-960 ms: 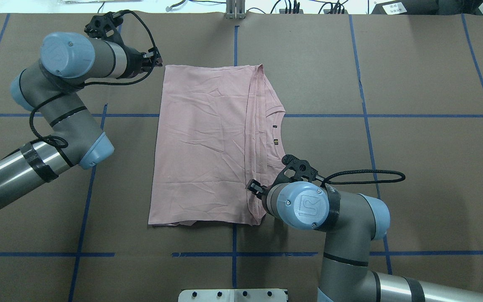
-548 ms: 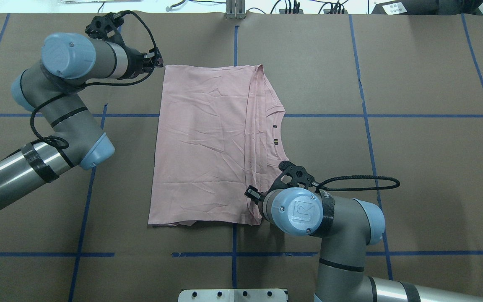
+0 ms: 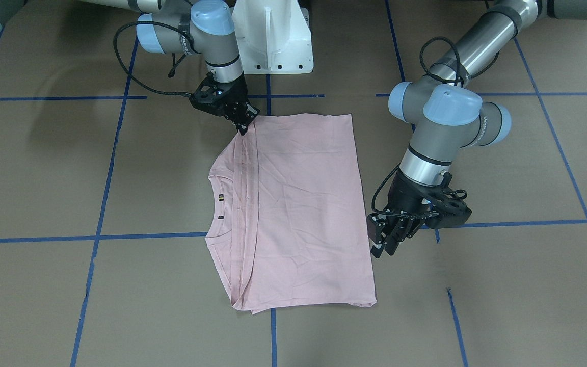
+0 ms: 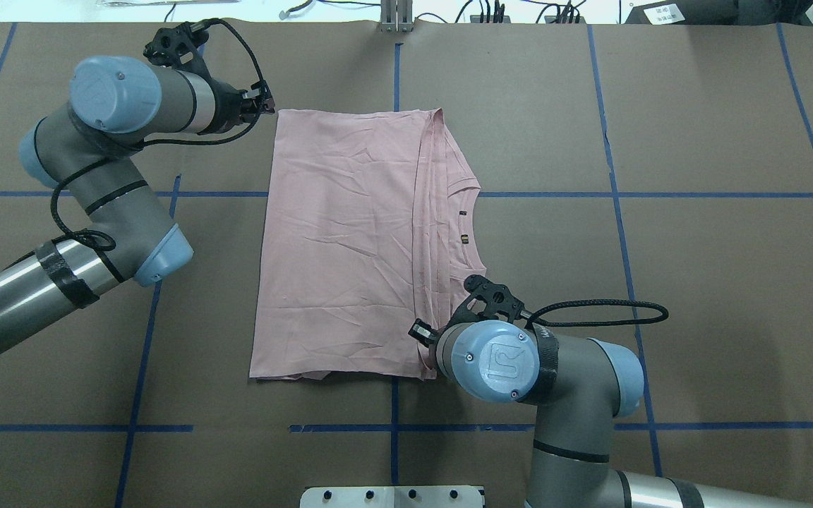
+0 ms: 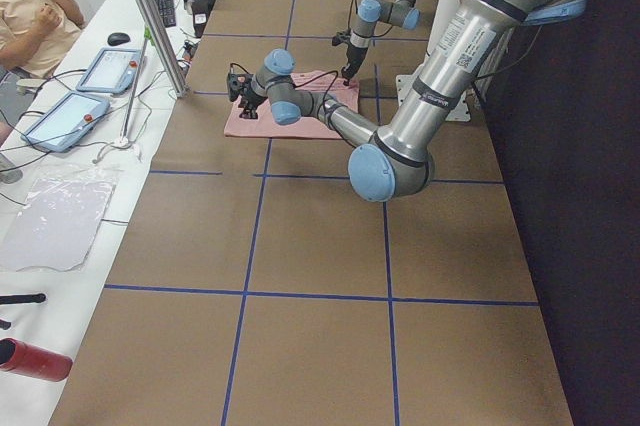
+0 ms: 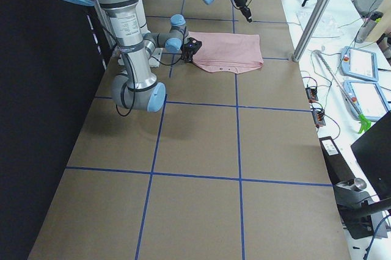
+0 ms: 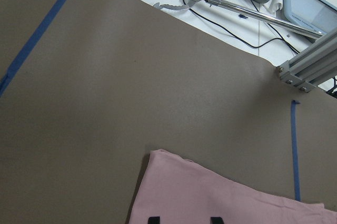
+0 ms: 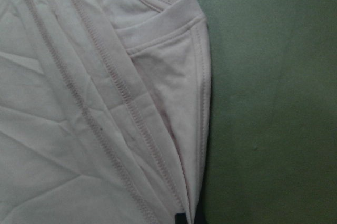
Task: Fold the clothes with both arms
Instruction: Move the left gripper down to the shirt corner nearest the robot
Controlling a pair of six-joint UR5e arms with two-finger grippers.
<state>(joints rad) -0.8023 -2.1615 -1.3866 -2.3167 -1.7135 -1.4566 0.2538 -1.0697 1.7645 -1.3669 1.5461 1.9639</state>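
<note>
Right hand (image 3: pixel 245 126) is sitting low at the near collar-side corner of the pink T-shirt (image 3: pixel 298 214), fingers close together; whether cloth is being pinched cannot be told. Left hand (image 3: pixel 381 246) is hovering with fingers spread by the diagonally opposite far corner. Between them the shirt is lying flat on the brown surface (image 3: pixel 477 306), its long axis running away from the robot.

Overhead and front cameras look down on shirt (image 4: pixel 343 240) from opposite sides; two side cameras along table (image 5: pixel 320 246); wrist cameras nearest.
</note>
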